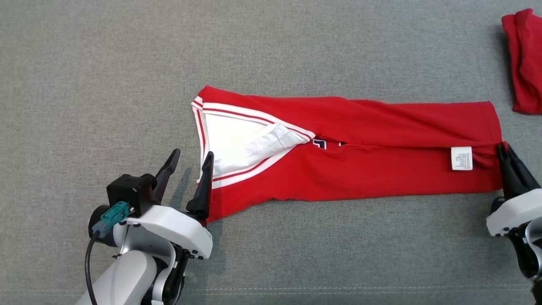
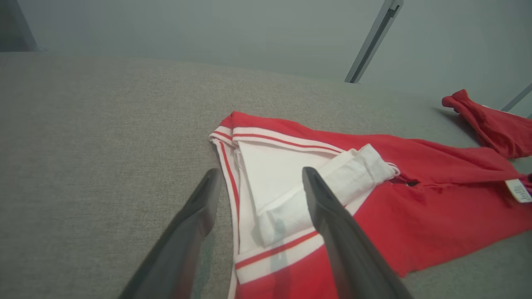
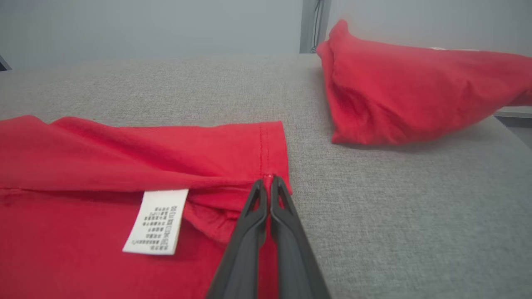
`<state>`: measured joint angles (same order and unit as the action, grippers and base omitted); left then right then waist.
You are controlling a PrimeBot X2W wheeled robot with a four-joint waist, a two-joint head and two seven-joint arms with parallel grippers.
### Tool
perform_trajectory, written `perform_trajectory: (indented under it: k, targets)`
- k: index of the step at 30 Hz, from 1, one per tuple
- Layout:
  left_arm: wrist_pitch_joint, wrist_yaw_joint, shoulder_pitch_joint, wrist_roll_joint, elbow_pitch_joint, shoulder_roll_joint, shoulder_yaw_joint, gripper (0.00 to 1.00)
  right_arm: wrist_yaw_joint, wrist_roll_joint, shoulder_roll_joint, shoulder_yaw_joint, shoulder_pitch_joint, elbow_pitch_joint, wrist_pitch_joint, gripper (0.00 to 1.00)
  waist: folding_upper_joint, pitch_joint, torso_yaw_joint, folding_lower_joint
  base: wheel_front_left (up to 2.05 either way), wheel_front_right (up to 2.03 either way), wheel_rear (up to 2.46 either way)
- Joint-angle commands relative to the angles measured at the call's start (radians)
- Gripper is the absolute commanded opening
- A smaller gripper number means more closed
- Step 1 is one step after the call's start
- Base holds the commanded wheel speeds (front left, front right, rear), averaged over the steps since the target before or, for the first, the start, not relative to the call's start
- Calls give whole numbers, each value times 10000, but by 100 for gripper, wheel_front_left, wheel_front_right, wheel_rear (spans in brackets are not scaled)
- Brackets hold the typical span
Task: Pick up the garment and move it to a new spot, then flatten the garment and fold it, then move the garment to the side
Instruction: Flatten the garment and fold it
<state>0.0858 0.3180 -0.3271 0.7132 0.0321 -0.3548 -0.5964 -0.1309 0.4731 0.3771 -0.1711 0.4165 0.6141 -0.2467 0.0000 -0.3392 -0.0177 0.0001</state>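
Red cotton, white-trimmed at the neck: in the head view the garment (image 1: 360, 169) lies as a long band across the middle of the grey cloth surface (image 1: 127, 63), collar toward 9 o'clock and hem toward 3 o'clock. My left gripper (image 1: 192, 154) sits at 8 o'clock, spread wide, its inner finger hanging over the collar edge and holding nothing. My right gripper (image 1: 502, 147) at 3 o'clock is pinched on the hem, just beside the care label (image 1: 461, 158). A second red bundle (image 1: 525, 59) rests at 2 o'clock, well apart.

The left wrist view puts the striped collar (image 2: 286, 143) between my spread fingers, at 12 o'clock from them, with the cloth flat on the surface.

In the right wrist view the jaws are closed tight on the stitched hem (image 3: 266, 141), where the two folded edges meet.

I judge the fold is under way, with the lengthwise folds done. To do it well I'd lower the left fingers over both collar layers before closing. I'd then lift both ends together, keep the band taut, and lay hem onto collar without dragging.
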Motion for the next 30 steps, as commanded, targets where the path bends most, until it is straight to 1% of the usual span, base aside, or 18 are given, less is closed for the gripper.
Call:
perform_trajectory:
  k: [1,2,3,4,8,11,17,19,21,23,30]
  targets:
    - [148,18,-32,-139,-270,-200,407,100,2,-142,147,-89,-215,-81,-1,0,0,32,1,-1,0,0,0]
    - [249,10,-9,-141,-275,-183,429,100,2,-181,114,-35,-219,61,36,5,0,68,0,-1,0,0,0]
    - [343,2,13,-151,-265,-165,438,100,2,-276,94,44,-206,219,49,48,0,117,11,-1,0,0,0]
    - [435,-5,34,-167,-244,-145,438,100,2,-389,73,149,-173,349,33,100,0,173,30,-1,0,0,0]
    - [936,127,209,-255,-129,-70,577,100,2,-783,-183,708,-47,512,-80,100,0,470,36,-1,0,0,0]
    - [1322,155,436,-181,-88,65,825,100,2,-1105,-505,1019,-108,205,-133,100,0,759,-14,-1,0,0,0]
    - [1717,26,805,-337,-18,438,1469,100,2,-1592,-1249,1464,-628,-1332,-147,100,0,1344,-153,-1,0,0,0]
    - [1747,-97,888,-561,-63,617,1793,100,2,-1670,-1471,1512,-866,-1881,-148,100,0,1501,-184,-1,0,0,0]
    - [1753,-222,995,-1049,-164,796,2155,100,2,-1733,-1663,1523,-1103,-2423,-148,100,0,1651,-219,-1,0,0,0]
    - [1755,-353,1209,-1412,-170,1087,2532,100,2,-1751,-1831,1478,-1352,-2873,-149,100,0,1814,-261,-1,0,0,0]
    - [1758,-1335,1879,-2553,-211,2058,3604,100,2,-1520,-2156,1205,-2213,-3949,-150,100,0,2347,-343,-1,0,0,0]
